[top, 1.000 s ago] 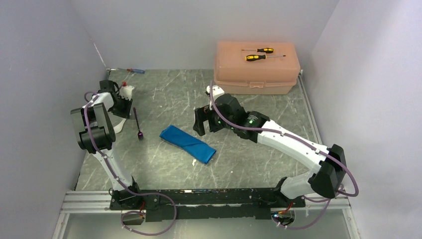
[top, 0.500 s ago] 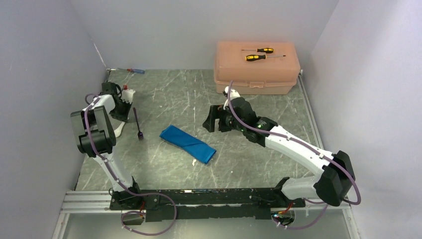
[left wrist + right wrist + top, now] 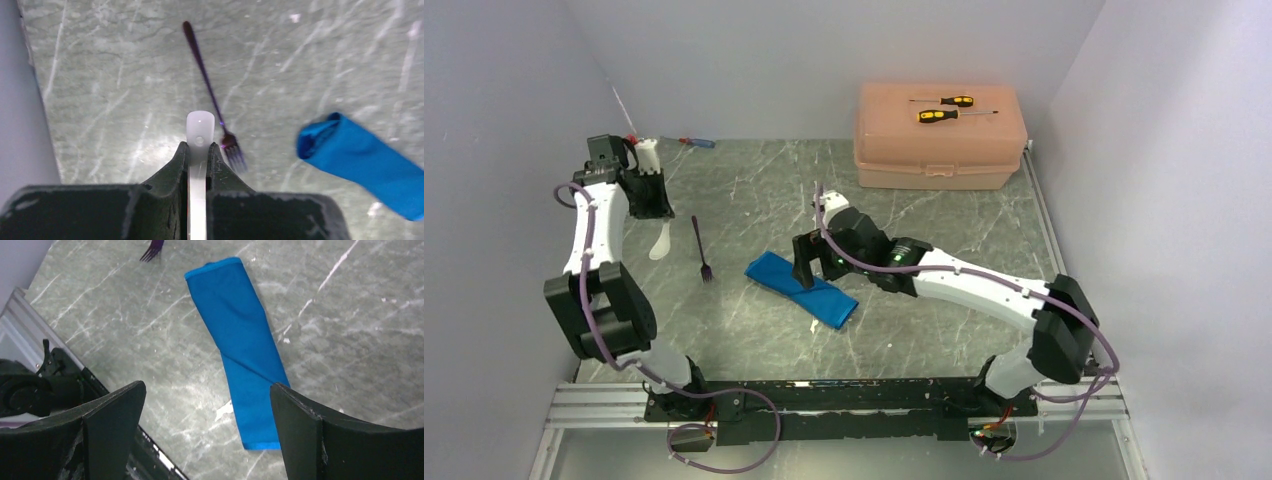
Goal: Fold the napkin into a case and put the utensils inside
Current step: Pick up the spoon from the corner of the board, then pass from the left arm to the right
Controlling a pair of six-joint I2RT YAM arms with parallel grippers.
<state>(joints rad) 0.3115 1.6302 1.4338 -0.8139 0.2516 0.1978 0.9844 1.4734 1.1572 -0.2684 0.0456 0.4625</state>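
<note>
While the left gripper (image 3: 199,152) is pinching the white spoon (image 3: 200,124), the right gripper (image 3: 206,390) is hovering spread above the blue napkin (image 3: 235,325).

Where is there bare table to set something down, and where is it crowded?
Bare table lies between the peach box and the napkin, and between the napkin and the near rail. Crowded: the left side, where the fork lies beside the left gripper holding the spoon.

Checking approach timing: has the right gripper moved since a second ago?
Yes. The right gripper, open, swung away from the peach plastic box toward the near-left, and now hovers over the folded bright blue cloth napkin.
</note>
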